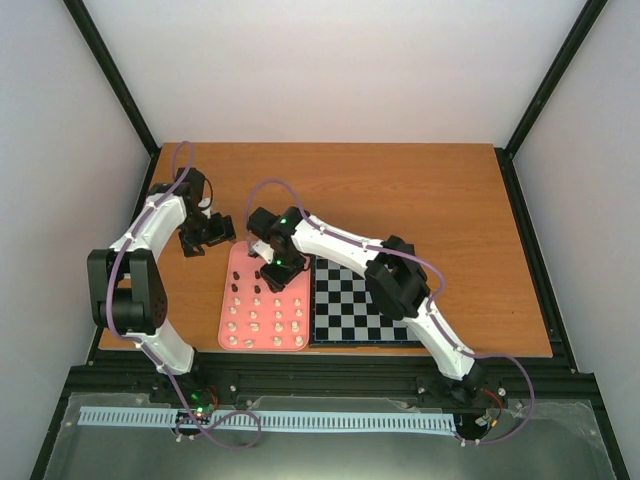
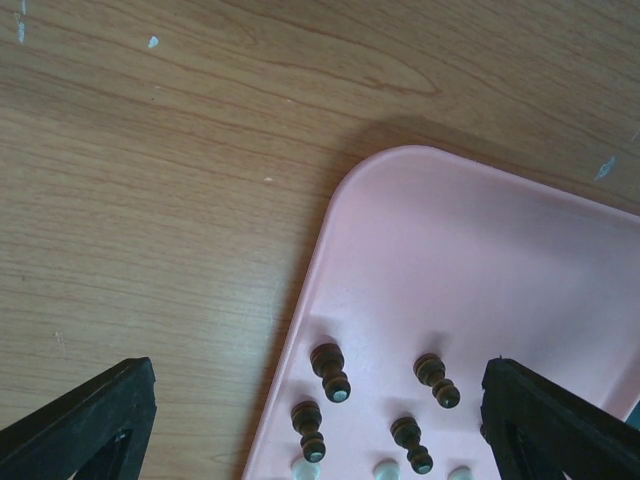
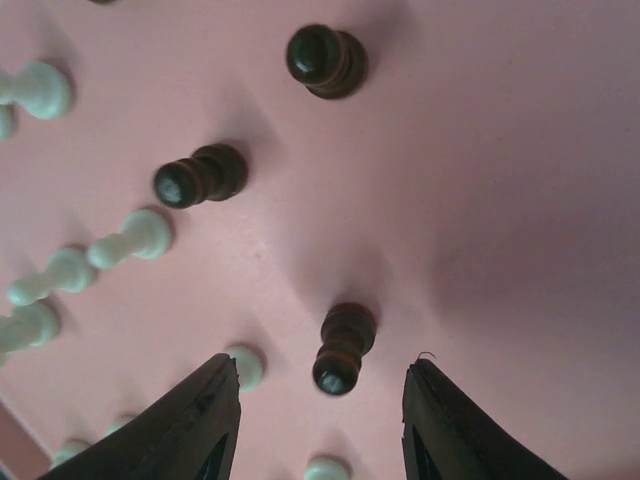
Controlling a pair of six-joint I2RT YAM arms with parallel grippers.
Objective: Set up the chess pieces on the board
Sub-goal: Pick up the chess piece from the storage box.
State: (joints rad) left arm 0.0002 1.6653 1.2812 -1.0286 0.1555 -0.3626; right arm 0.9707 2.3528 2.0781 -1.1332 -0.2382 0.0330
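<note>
Risk: the right tool [image 3: 320, 368] straddles one small dark brown turned chess piece [image 3: 340, 350] on the flat pink plastic tray [image 3: 500, 150], and a round cream-white piece [image 3: 245, 366] stands just beside one finger [image 3: 200, 420]. A closing or descending finger could clip that cream neighbour or tip the dark piece if the squeeze lands off-centre, and a narrow peg may slip on the lift. Right tool: jaws partly spread, gap on both sides of the dark piece, nothing pinched. Left tool [image 1: 205, 235]: spread wide, empty, hanging over the tray's far left corner above the brown wooden tabletop [image 1: 400, 190]. All visible chess pieces [image 1: 262, 310] stand on the tray; the black and pale grey checked board [image 1: 350, 300] lies just beside it, no piece seen on its visible squares
</note>
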